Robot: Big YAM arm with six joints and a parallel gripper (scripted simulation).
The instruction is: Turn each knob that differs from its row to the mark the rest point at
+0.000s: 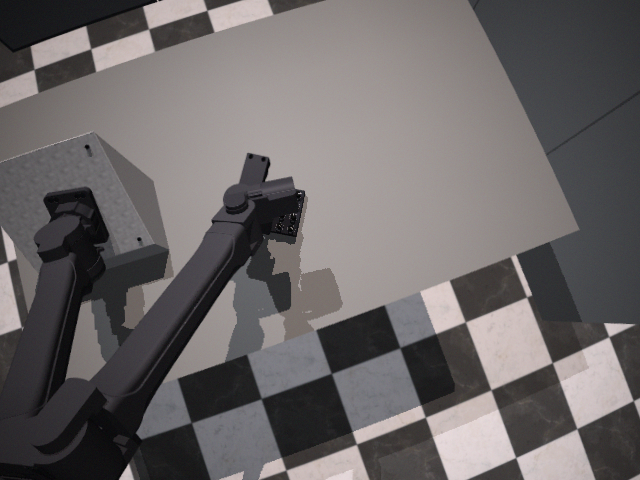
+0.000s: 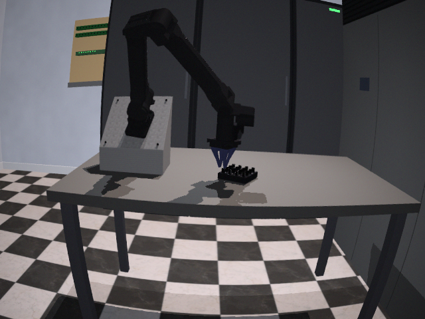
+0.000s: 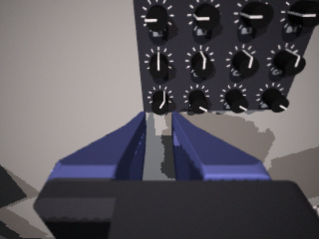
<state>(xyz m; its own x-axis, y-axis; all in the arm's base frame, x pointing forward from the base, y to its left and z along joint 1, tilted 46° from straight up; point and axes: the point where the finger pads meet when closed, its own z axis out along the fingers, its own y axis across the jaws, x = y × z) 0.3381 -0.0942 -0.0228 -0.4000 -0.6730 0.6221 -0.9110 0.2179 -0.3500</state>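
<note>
The black knob box (image 1: 301,204) (image 2: 236,179) (image 3: 180,83) stands on the table. The wrist view shows its rows B, C and D; row A is out of view. All B knobs point left. The C knobs point roughly to the rear. Knob D1 (image 3: 159,103) points to the rear and right; D2 (image 3: 198,104), D3 (image 3: 237,104) and D4 (image 3: 277,103) point toward the lower right. My gripper (image 2: 222,167) (image 3: 159,119) is open by a narrow gap, with nothing between its blue fingertips. They appear just below D1 in the wrist view. The top view has the fingers hidden under the arm.
The arm's base sits on a large grey sloped block (image 1: 124,186) (image 2: 132,159) at the left of the table (image 1: 403,129) (image 2: 309,181). The wrist and forearm (image 1: 180,289) (image 2: 195,63) stretch over to the box. Dark cabinets (image 2: 240,68) stand behind the table.
</note>
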